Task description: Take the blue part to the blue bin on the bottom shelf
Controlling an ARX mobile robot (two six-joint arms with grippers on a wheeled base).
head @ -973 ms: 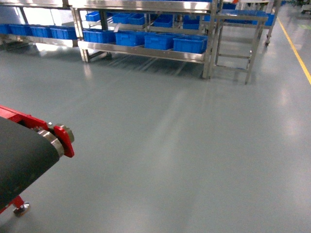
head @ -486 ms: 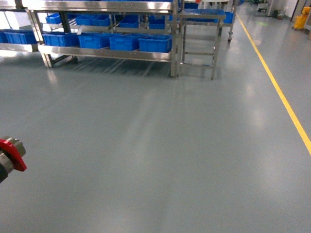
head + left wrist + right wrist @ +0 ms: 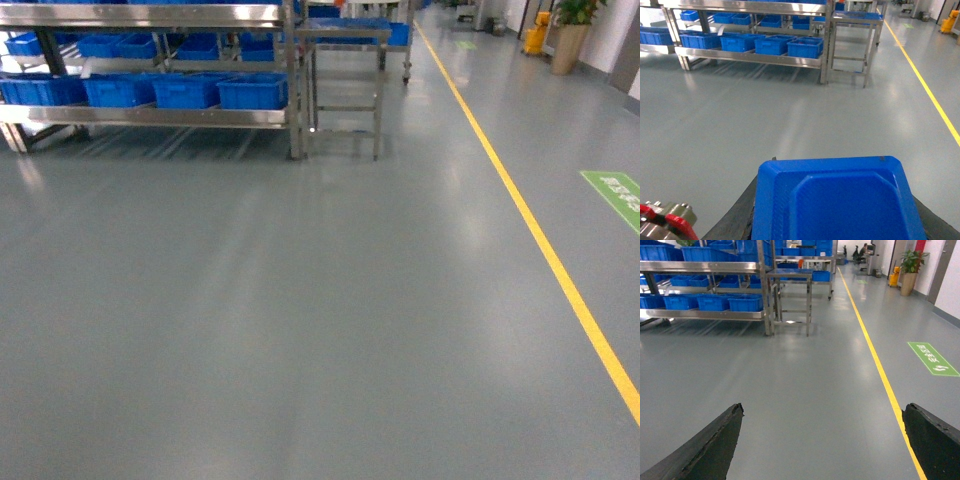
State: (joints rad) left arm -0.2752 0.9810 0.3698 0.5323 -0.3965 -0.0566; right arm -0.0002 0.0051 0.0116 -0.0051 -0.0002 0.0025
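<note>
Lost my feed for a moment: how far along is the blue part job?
Pickup looks done: the blue part sits in the left gripper. The right gripper is open and empty. Left to do: cross the floor to the bottom shelf, far off, and drop it into a blue bin there.

A blue part [image 3: 840,200] with a recessed top face is seen filling the bottom centre of the left wrist view. Blue bins are lined along the bottom shelf [image 3: 150,116] at upper left; the target bin cannot be singled out.

Blue bins [image 3: 185,92] sit in a row on the bottom shelf [image 3: 150,117].
</note>
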